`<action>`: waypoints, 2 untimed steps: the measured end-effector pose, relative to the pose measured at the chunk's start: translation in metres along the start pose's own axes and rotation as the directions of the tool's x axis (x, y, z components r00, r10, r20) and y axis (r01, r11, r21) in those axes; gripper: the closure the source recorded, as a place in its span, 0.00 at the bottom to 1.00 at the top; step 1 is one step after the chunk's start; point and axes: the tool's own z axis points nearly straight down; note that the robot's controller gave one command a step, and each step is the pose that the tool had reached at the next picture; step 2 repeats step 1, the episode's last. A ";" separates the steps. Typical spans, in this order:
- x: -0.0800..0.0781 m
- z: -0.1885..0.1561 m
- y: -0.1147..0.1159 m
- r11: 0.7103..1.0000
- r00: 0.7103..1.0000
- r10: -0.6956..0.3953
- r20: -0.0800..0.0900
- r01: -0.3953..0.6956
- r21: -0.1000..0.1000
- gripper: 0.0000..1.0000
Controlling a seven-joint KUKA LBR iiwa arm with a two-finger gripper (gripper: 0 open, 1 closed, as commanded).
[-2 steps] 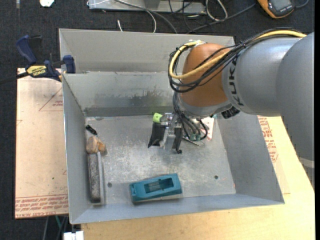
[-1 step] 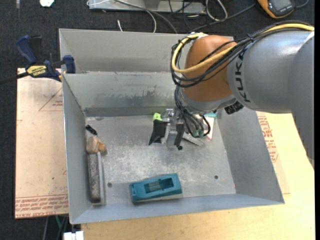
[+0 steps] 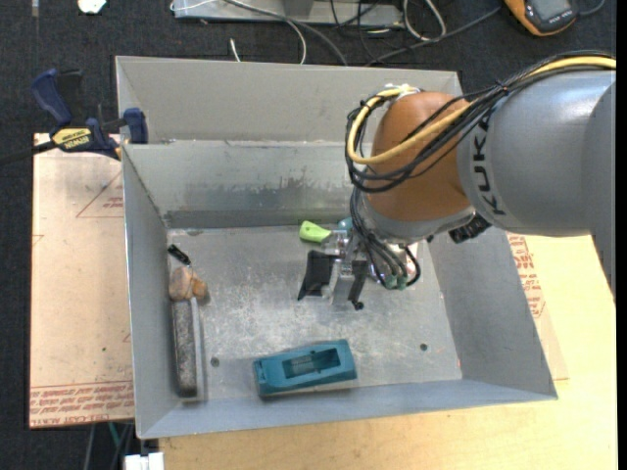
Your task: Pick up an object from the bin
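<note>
My claw (image 3: 335, 282) hangs open and empty over the middle of the grey metal bin (image 3: 235, 179); next I'd centre it on the small lime-green plastic piece (image 3: 313, 231) nearer the back wall.

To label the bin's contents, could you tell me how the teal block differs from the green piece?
The teal block is much larger than the green piece. The block is a long rectangle; the piece is a small rounded blob. The block lies by the near wall, the piece toward the far wall, beside the gripper. Both rest on the bin floor.
</note>
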 end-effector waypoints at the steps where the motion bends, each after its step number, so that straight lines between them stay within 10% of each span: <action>1: 0.001 -0.048 0.015 1.000 1.000 0.027 -0.009 -0.027 0.001 1.00; 2: 0.001 -0.048 0.015 1.000 1.000 0.027 -0.009 -0.027 0.001 1.00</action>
